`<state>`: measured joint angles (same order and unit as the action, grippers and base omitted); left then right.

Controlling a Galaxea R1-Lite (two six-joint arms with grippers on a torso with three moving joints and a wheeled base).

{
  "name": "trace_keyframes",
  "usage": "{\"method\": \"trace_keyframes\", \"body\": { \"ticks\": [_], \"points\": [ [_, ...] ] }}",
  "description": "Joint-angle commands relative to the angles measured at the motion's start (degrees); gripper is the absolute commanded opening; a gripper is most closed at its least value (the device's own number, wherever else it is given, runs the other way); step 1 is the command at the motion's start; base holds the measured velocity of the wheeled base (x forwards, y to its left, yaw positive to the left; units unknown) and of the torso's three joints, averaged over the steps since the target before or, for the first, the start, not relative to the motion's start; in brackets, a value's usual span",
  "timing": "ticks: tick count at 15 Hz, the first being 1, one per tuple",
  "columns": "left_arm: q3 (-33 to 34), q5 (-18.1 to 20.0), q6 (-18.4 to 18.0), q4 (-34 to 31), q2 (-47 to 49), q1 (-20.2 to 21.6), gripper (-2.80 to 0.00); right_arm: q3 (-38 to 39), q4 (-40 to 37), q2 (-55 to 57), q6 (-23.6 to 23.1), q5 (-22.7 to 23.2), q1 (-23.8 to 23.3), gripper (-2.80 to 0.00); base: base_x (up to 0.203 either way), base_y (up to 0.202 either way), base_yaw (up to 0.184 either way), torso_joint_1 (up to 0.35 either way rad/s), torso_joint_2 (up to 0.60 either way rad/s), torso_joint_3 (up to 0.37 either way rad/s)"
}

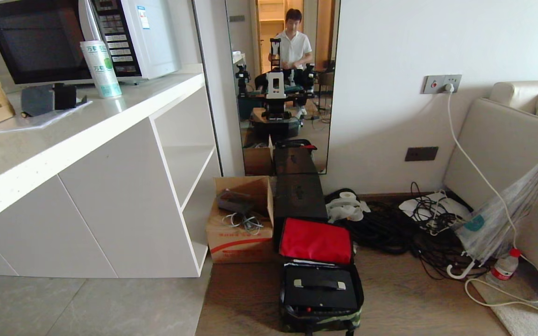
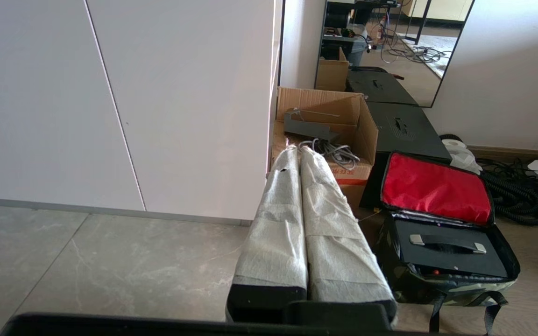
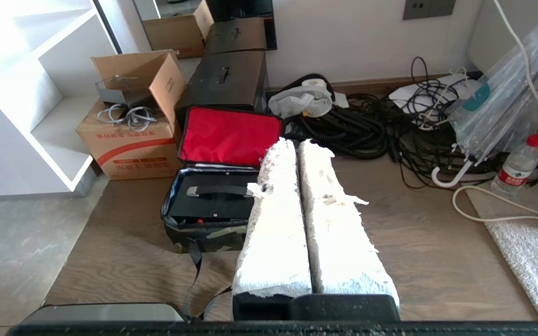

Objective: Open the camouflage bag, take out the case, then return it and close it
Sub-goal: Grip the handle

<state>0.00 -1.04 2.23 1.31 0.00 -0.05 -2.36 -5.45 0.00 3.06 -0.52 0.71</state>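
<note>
Lying open on the wooden floor, the camouflage bag (image 1: 321,322) is found just in front of a taller black box (image 1: 300,198), beside a cardboard carton (image 1: 238,233); its lid is folded back against that box, red lining (image 1: 315,241) showing.

Item, the bag: soft fabric, judged light and limp; walls likely to sag when pulled. Black straps (image 2: 491,310) hang loose at the near side and could be snagged. The zipper edge is best worked by its pull, which cannot be made out here.

Item, the case (image 1: 320,288): seated flat inside the bag, filling nearly the whole compartment. It is judged rigid and moderately heavy, its smooth black faces offering little purchase. The top handle (image 1: 320,283), on silver end mounts, is the evident place to be taken hold of, at its middle, so that the case lifts level and clears the snug bag walls.

Item, the left gripper (image 2: 299,154): padded fingers pressed together, nothing held, well short of the bag.

Item, the right gripper (image 3: 297,145): likewise closed and empty, held above the floor beside the bag.
</note>
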Motion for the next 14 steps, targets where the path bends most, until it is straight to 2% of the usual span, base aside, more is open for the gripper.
{"method": "trace_keyframes", "body": {
  "ticks": [1,14],
  "points": [
    [0.5,0.0,0.1,0.0,0.0,0.0,-2.8,0.0,0.0,0.1,0.0,0.0,0.0,-2.8,0.0,0.0,0.0,0.0,0.0,0.0],
    [0.4,0.0,0.1,0.1,0.0,0.0,-2.8,0.0,0.0,0.1,0.0,0.0,0.0,-2.8,0.0,0.0,0.0,0.0,0.0,0.0]
  ]
}}
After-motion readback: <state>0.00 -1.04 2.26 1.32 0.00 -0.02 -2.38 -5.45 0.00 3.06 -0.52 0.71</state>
